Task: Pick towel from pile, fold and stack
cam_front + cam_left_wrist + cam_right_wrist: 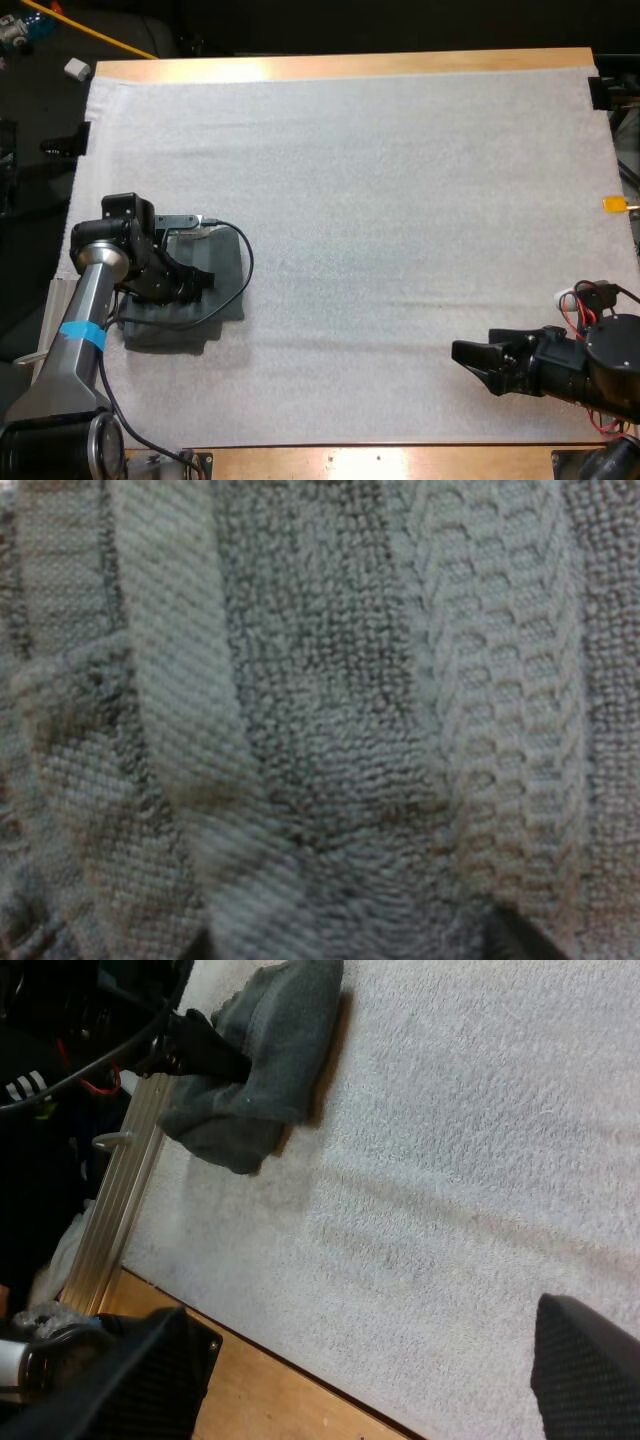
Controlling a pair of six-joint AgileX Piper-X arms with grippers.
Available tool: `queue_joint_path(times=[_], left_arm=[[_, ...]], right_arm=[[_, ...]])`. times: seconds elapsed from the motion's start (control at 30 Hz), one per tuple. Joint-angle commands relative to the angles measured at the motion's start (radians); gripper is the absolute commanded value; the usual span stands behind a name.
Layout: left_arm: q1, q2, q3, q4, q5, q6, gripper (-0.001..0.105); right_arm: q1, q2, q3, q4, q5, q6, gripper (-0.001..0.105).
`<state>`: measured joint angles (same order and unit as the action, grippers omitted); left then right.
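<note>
A dark grey-green towel (228, 268) lies crumpled near the left edge of the white mat (380, 200). My left gripper (198, 280) is down on top of it. From the left wrist the towel (320, 720) is pressed right up close, and the two black fingertips (515, 940) stand wide apart, sunk into the cloth, so my left gripper (355, 945) is open. My right gripper (465, 355) hovers open over bare mat at the front right, far from the towel. From the right wrist the towel (275, 1050) lies far off with the left gripper (205, 1045) on it; my right gripper (360, 1370) holds nothing.
Wooden table edges (350, 66) run along the far and near sides of the mat. An aluminium rail (120, 1190) runs beside the mat's left edge near the towel. Black clamps (62, 145) hold the mat at its far corners.
</note>
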<state>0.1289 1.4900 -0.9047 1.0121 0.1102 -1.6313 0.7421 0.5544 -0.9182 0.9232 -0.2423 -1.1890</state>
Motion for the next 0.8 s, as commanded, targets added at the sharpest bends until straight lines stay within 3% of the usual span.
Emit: queue_joint_path(times=[0.0, 0.07, 0.13, 0.3, 0.37, 0.57, 0.77], left_arm=[[-0.004, 0.004, -0.009, -0.002, -0.003, -0.004, 0.042], [-0.005, -0.001, -0.026, -0.003, -0.004, -0.006, 0.037], [-0.006, -0.004, -0.052, 0.000, -0.003, -0.004, 0.039], [-0.006, -0.022, -0.117, 0.003, -0.004, -0.003, 0.059], [-0.010, -0.033, -0.132, -0.006, -0.002, -0.008, 0.063], [-0.035, -0.034, -0.141, -0.050, -0.004, -0.010, 0.062], [-0.039, 0.145, -0.137, -0.085, 0.004, -0.023, 0.062]], right_arm=[[0.001, -0.004, -0.005, -0.009, -0.008, 0.003, 0.068], [0.001, -0.005, -0.006, -0.010, -0.008, 0.005, 0.068], [0.000, -0.005, -0.003, -0.011, -0.009, 0.005, 0.068], [0.001, -0.001, -0.005, -0.010, -0.017, 0.005, 0.068], [0.000, -0.002, -0.005, -0.011, -0.018, 0.003, 0.068], [0.001, -0.002, -0.005, -0.012, -0.009, -0.001, 0.068], [0.000, -0.005, -0.006, -0.009, -0.006, 0.007, 0.068]])
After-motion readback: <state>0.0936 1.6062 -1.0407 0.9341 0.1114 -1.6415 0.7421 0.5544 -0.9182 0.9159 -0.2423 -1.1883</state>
